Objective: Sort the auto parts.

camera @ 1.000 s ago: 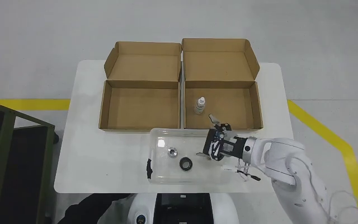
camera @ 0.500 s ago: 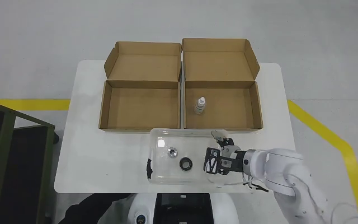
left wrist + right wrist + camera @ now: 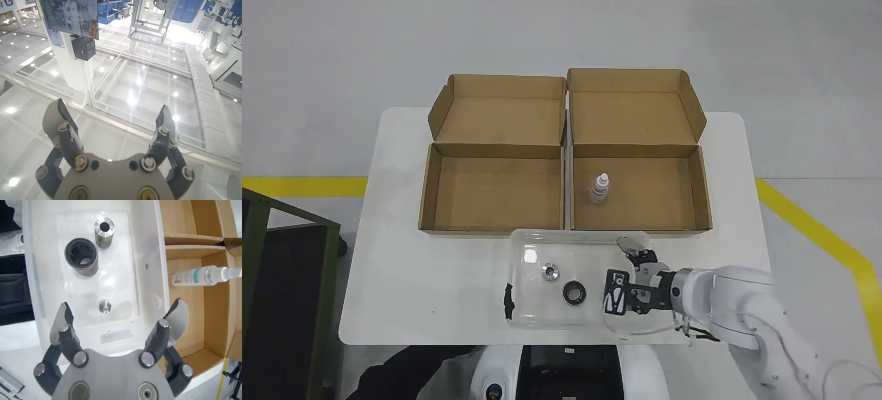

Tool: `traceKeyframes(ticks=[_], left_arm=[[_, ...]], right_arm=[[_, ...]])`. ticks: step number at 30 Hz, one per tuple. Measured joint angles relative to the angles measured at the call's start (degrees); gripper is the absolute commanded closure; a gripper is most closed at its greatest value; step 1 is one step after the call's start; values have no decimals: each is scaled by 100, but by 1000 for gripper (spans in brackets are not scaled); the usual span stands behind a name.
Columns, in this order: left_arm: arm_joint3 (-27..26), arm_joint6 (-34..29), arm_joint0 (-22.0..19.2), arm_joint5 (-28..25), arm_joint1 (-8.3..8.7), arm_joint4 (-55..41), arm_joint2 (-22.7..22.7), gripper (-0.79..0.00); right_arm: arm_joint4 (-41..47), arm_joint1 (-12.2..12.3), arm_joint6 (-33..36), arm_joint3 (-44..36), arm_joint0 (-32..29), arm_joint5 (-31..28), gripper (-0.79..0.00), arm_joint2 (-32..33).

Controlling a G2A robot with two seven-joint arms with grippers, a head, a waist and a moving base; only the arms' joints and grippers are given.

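The left gripper (image 3: 112,106) points up at a ceiling, its fingers spread wide with nothing between them. On the white table (image 3: 402,250), the left cardboard box (image 3: 492,195) sits at 11 o'clock from the clear tray (image 3: 517,250). In the tray's left half stands a silver cylinder (image 3: 550,269), with a black-rimmed bearing (image 3: 574,293) just beside it, between 4 and 5 o'clock. At 3 o'clock from the cylinder, the right gripper (image 3: 622,270) hangs over the tray. Its fingers are wide apart and grip nothing, and a small silver stud (image 3: 105,306) rests on the tray floor between them, touching neither. In the right cardboard box (image 3: 662,190), at 12 o'clock from the tray's middle, stands a spray bottle (image 3: 599,187).
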Motion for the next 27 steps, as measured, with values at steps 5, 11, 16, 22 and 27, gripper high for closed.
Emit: traceKeyframes(ticks=[5, 11, 16, 22, 27], left_arm=[[0, 0, 0, 0, 0, 0, 0, -785], [0, 0, 0, 0, 0, 0, 0, -785], [0, 0, 0, 0, 0, 0, 0, -785], [0, 0, 0, 0, 0, 0, 0, -785], [0, 0, 0, 0, 0, 0, 0, -785]], right_arm=[[-119, 21, 62, 174, 108, -13, -733, -230], [-237, 59, 138, 401, 318, 66, -656, -529], [-346, 113, 252, 534, 470, 180, -576, -780], [-392, 205, 405, 578, 615, 333, -471, -1051], [-477, 302, 546, 638, 780, 474, -369, -1339]])
